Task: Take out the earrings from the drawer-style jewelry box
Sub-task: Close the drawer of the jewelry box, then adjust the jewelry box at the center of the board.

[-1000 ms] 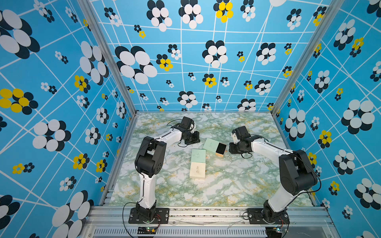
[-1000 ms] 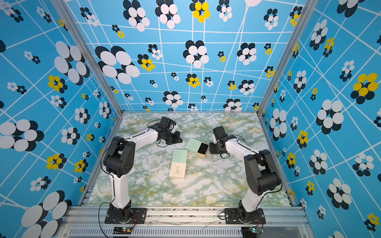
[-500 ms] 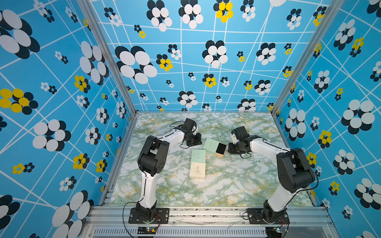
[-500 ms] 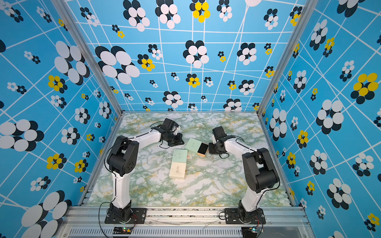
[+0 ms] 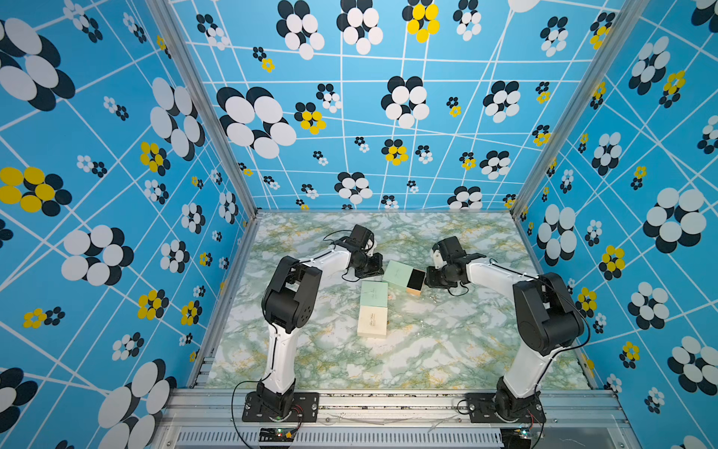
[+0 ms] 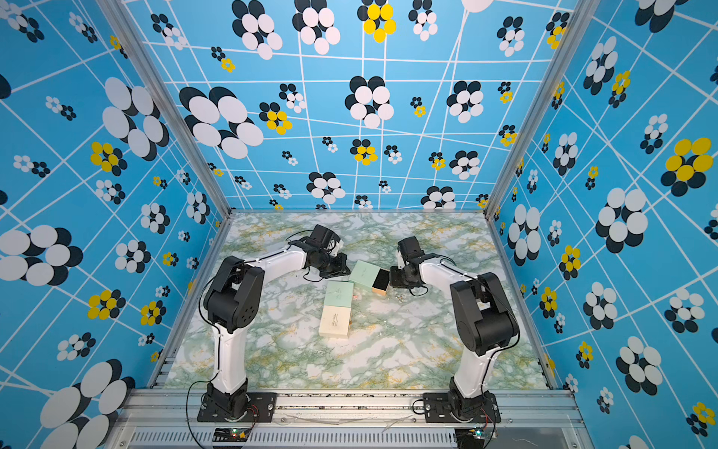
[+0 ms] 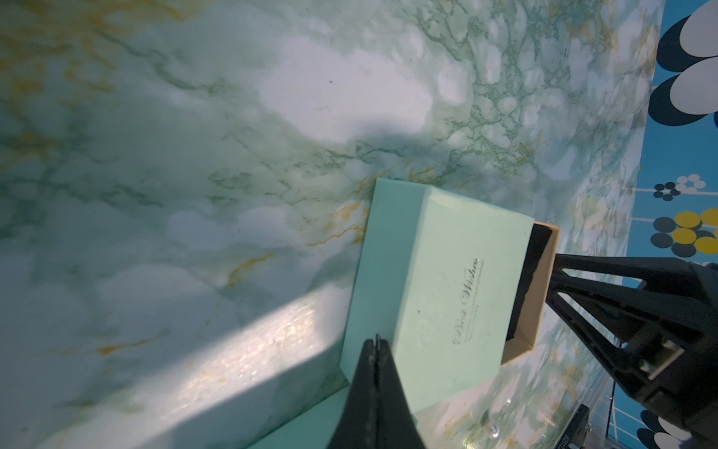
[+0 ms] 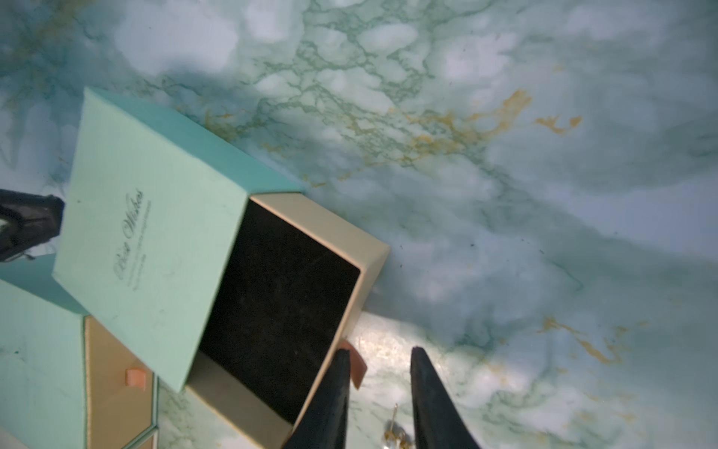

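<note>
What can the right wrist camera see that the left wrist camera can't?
Only the right wrist view: a look down into the black-lined drawer, its pink tab, and the tan front of the second box. Only the left wrist view: the flowered wall and the shut tips of the left tool. Both: the mint box and the marble table.

A marble-look table top [image 5: 447,350], white with green and yellow veins, fills the lower middle of both top views. Near its centre lies a mint drawer-style jewelry box [image 5: 396,274]. Its cream drawer [image 5: 415,280] is pulled out toward the right and shows a black lining. Just below and left of it, a second mint box [image 5: 374,293] lies end to end with a cream box [image 5: 372,322], the two touching. Tiny glinting earrings [image 8: 394,429] rest on the bare top just beside the drawer
</note>
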`<action>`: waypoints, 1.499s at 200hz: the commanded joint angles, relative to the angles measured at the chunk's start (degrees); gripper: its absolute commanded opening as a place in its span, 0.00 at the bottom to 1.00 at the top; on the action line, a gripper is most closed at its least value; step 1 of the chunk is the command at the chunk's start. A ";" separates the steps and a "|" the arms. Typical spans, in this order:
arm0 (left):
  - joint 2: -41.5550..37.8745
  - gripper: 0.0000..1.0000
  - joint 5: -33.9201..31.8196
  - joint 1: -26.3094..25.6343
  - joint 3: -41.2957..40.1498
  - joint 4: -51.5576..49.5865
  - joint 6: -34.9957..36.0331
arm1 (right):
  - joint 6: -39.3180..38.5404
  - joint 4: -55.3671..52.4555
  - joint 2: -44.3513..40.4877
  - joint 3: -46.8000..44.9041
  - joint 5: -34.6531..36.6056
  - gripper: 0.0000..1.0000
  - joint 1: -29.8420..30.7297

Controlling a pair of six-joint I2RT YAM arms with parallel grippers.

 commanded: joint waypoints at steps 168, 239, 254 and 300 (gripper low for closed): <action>-1.74 0.00 -0.90 -0.77 -1.65 -0.11 0.52 | 1.44 -1.35 8.84 12.74 -2.10 0.29 6.94; -2.79 0.00 -1.28 0.44 -2.96 0.60 0.51 | 1.65 -1.61 10.08 14.43 -3.20 0.29 9.00; -2.96 0.00 -1.29 0.89 -3.21 0.67 0.67 | 1.63 -1.48 10.16 14.52 -3.34 0.29 9.38; -4.78 0.00 -2.51 1.96 -4.95 1.03 0.85 | 1.69 -1.03 10.34 14.51 -4.06 0.29 10.15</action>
